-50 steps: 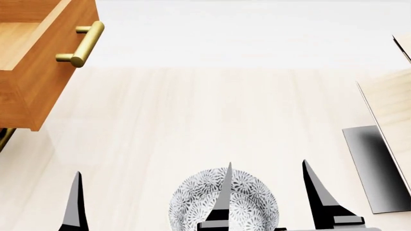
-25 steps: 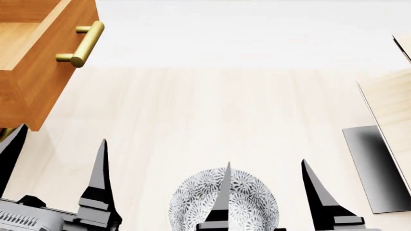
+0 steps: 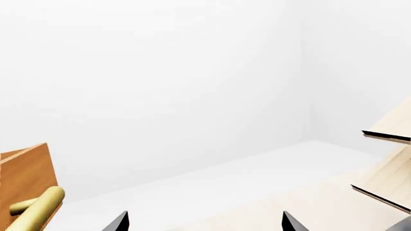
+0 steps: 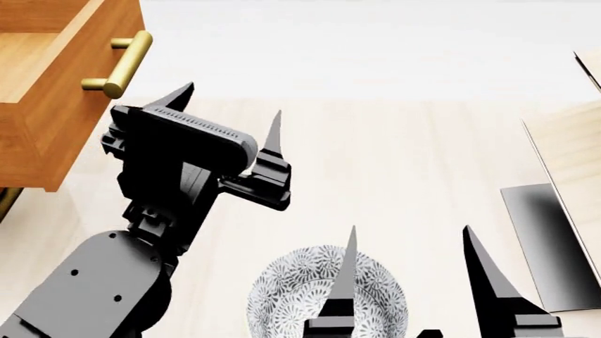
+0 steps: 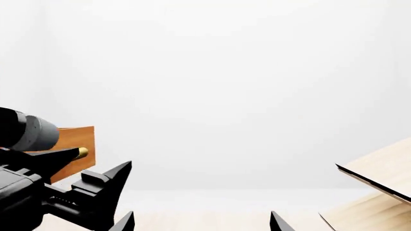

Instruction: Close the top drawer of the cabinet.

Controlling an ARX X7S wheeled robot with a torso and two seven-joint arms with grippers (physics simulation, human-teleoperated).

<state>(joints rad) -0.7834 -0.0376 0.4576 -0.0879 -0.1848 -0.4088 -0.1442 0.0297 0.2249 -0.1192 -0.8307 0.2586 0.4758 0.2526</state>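
Standing open at the head view's upper left, the top drawer (image 4: 47, 105) shows its lighter inside, and its brass handle (image 4: 120, 63) runs slantwise along the front. Just right of the handle, apart from it, the left hand (image 4: 230, 105) is raised on its bent arm, fingers spread and released, tips pointing away from the robot. A patterned bowl (image 4: 295, 282) sits on the pale worktop (image 4: 395, 162) near the bottom. Over it the right hand (image 4: 412, 246) hangs low, released. Pale slanted panels (image 4: 578, 162) stand at far right.
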